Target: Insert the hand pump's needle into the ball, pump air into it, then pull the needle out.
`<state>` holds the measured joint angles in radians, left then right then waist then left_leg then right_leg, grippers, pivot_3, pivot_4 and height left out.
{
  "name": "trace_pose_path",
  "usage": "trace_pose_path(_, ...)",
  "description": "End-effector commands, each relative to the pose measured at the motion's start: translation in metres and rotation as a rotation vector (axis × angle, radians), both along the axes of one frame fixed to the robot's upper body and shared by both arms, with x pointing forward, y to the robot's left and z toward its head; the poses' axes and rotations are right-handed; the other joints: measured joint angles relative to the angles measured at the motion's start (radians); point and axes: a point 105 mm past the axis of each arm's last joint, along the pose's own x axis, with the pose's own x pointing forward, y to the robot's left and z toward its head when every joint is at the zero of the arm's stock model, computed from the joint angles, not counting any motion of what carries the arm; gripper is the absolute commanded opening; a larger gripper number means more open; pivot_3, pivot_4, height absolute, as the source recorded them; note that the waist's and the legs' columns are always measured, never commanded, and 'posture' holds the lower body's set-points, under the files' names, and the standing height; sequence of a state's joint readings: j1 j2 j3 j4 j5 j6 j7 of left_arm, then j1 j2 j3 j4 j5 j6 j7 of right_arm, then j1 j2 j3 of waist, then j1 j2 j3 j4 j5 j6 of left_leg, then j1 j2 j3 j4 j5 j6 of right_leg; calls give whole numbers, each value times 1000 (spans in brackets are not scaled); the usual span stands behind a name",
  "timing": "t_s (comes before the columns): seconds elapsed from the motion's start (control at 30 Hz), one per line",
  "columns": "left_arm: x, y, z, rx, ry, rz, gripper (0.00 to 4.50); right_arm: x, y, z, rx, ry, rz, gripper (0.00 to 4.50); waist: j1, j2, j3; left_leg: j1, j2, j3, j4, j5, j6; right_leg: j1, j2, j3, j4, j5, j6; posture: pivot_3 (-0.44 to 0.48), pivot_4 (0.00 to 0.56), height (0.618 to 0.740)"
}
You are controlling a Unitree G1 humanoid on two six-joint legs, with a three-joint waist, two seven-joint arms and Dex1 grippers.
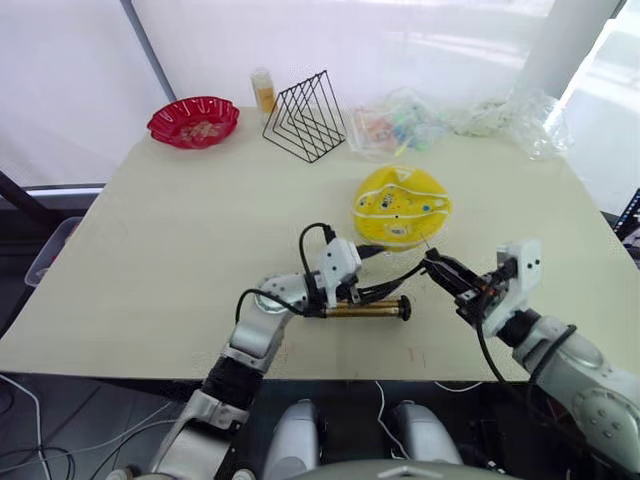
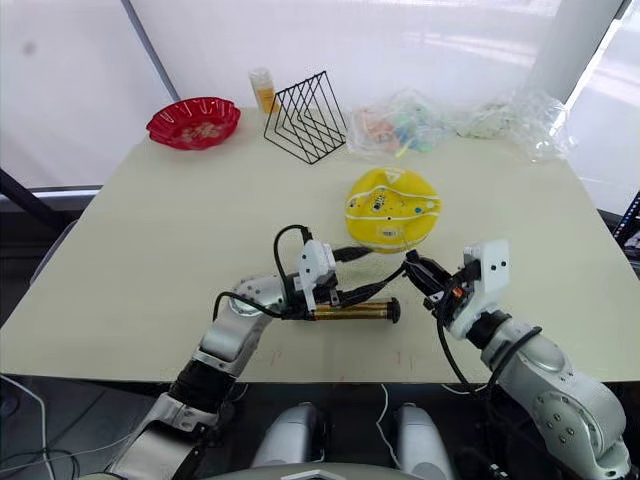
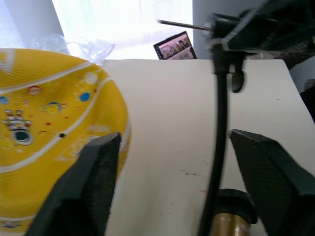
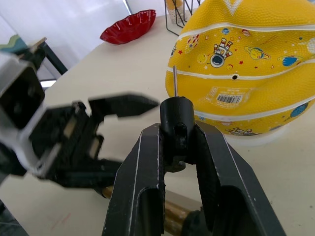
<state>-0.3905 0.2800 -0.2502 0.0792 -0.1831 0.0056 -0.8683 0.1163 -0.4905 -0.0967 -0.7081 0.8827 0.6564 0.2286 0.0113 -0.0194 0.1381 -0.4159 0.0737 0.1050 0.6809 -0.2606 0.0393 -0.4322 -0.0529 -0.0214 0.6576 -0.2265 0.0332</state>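
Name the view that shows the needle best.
The right wrist view: the needle stands bare above its black fitting, held in the right gripper, short of the ball. The left wrist view shows it thinly; the eye views barely resolve it.

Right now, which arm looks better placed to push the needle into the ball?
The right. Its gripper is shut on the needle, which points toward the ball close ahead. The left gripper is open by the pump.

Silver-grey jointed arms, white wrist housings, black looping cables, left end effector [image 1: 372, 275] and right end effector [image 1: 440, 266] with black wedge-shaped fingers [image 3: 93, 182]
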Motion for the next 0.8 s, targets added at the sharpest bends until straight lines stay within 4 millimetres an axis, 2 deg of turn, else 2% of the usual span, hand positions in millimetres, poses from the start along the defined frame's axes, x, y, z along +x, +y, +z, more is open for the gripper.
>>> trace_pose_path(0.03, 12, 8, 26, -60, -54, 48, 4473, -9, -6, 17, -43, -119, 40, 331, 1, 0, 0, 0, 0, 0, 0, 0, 0, 0, 0, 0, 0, 0, 0, 0, 150, 737)
trace_pose_path(0.13, 28, 16, 41, -107, -44, 114, 4473, -18, -15, 17, -63, -139, 69, 331, 3, 0, 0, 0, 0, -1, 1, 0, 0, 1, 0, -1, 0, 0, 0, 0, 150, 737)
trace_pose_path(0.2, 41, 22, 53, -132, -39, 172, 4473, -20, -29, 19, -114, -174, 54, 331, 5, -1, 1, 0, 0, -2, 1, 0, 0, 2, 0, -2, -2, 0, 0, 0, 150, 737)
trace_pose_path(0.43, 76, 36, 73, -147, 9, 305, 4473, -22, -53, 22, -240, -265, 48, 331, 2, -2, 1, 0, 0, -3, 1, 0, 0, 3, 0, -3, -2, 0, 1, 0, 150, 737)
trace_pose_path(0.63, 96, 33, 71, -77, 79, 333, 4473, -22, -68, 18, -376, -357, 44, 331, 3, -2, 1, 0, -1, -3, 1, 0, 0, 3, 0, -4, -3, 0, 1, 0, 150, 737)
trace_pose_path(0.8, 110, 24, 66, -22, 135, 324, 4473, -21, -74, 17, -417, -420, 31, 331, 3, -3, 2, -1, -1, 0, 1, 0, 0, 4, 0, -6, -3, -2, 3, 0, 150, 737)
